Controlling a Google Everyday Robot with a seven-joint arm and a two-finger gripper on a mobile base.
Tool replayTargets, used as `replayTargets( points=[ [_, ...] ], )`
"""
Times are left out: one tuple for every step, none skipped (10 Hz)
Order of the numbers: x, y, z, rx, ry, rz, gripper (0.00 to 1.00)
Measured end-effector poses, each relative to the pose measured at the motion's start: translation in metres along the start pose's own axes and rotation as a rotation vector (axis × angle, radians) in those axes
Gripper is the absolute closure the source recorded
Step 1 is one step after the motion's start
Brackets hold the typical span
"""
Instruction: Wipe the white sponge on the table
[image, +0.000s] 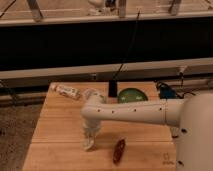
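Observation:
My gripper (90, 139) points straight down at the front left part of the table (55, 135), hanging from the white arm that reaches in from the right. It is shut on the white sponge (88, 146), a small off-white lump at its tip that rests against the wooden top. The light-brown planks carry a small logo mark (167, 158) at the front right corner.
A white labelled tube (67, 91) lies at the back left. A translucent round cup (93, 94) stands behind the arm's elbow. A green bowl (132, 95) sits at the back middle. A dark reddish-brown object (119, 150) lies just right of the gripper. My white base (196, 135) fills the right side.

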Motion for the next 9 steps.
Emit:
replayTargets(
  points=[
    [-0.003, -0.013, 0.005, 0.004, -0.013, -0.028, 1.0],
    [-0.003, -0.019, 0.007, 0.011, -0.02, -0.047, 1.0],
    [-0.003, -0.026, 0.009, 0.017, -0.028, -0.066, 1.0],
    [-0.002, -0.039, 0.012, 0.03, -0.037, -0.091, 1.0],
    [-0.001, -0.052, 0.016, 0.041, -0.044, -0.112, 1.0],
    [0.002, -0.064, 0.016, 0.039, -0.042, -0.112, 1.0],
    [0.006, -0.069, 0.016, 0.035, -0.039, -0.098, 1.0],
    [0.01, -0.068, 0.015, 0.033, -0.036, -0.091, 1.0],
    [0.014, -0.065, 0.013, 0.032, -0.031, -0.088, 1.0]
  ],
)
